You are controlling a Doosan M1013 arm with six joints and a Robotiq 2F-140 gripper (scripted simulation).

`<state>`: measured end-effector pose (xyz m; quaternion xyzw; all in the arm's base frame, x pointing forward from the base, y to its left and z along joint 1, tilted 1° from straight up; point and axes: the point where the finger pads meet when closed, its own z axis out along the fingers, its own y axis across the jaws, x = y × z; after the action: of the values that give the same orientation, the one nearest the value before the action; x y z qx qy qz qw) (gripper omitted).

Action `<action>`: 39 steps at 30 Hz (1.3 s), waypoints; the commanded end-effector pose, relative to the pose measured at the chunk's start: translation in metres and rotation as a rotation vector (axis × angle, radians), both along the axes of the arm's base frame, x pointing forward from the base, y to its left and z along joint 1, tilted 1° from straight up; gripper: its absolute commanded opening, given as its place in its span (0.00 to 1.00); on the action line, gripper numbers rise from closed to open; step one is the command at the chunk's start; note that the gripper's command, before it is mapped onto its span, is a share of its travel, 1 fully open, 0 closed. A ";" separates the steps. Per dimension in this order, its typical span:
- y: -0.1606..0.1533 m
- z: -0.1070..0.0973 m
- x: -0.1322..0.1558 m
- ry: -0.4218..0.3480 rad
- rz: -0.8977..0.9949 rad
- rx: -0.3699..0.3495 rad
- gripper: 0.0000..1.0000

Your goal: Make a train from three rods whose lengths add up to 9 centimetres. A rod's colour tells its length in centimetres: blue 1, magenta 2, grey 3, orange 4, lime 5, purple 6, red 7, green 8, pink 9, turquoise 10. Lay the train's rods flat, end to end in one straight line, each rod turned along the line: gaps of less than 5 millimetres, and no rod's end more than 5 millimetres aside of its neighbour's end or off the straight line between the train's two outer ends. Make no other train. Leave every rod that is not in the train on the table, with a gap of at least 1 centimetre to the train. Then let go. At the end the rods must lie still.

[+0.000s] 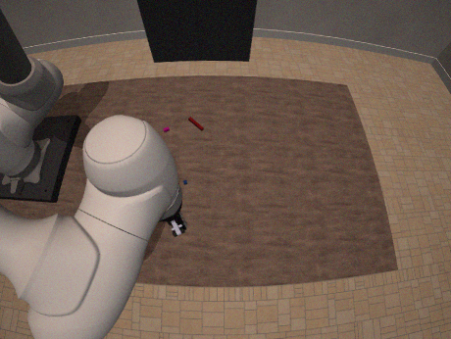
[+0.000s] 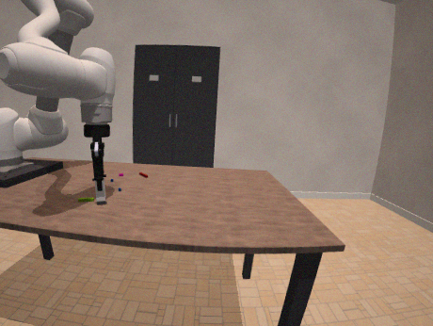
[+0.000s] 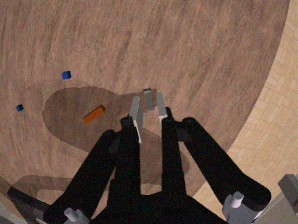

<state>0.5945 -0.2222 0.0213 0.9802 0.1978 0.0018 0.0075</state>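
Note:
My gripper (image 1: 178, 229) (image 2: 100, 195) (image 3: 149, 103) points down with its fingers a little apart. A grey rod (image 2: 101, 202) (image 3: 148, 98) lies low at the table surface between the fingertips, with slim gaps on both sides in the wrist view. A lime rod (image 2: 86, 200) lies close to its left in the exterior view; whether they touch is unclear. An orange rod (image 3: 94, 114) lies left of the fingers in the wrist view. One blue rod (image 1: 185, 182) (image 2: 120, 189) (image 3: 66, 75) and another blue rod (image 2: 112, 180) (image 3: 19, 107) lie apart.
A magenta rod (image 1: 166, 129) (image 2: 120, 174) and a red rod (image 1: 196, 123) (image 2: 143, 174) lie farther back on the brown table (image 1: 294, 171) (image 2: 212, 212). The arm hides part of the table in the top view. The table's edge is right of the fingers in the wrist view.

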 end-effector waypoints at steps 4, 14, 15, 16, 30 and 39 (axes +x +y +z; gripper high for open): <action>0.000 0.000 0.000 0.000 0.000 0.000 0.15; 0.000 -0.005 0.000 0.000 0.000 0.000 0.15; 0.000 -0.006 0.000 0.000 0.000 0.000 0.15; 0.000 -0.007 0.000 0.000 0.000 0.000 0.15; 0.000 -0.016 0.000 0.000 0.000 0.000 0.15; 0.000 -0.017 0.000 0.000 0.000 0.000 0.15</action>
<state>0.5946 -0.2224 0.0045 0.9802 0.1978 0.0018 0.0075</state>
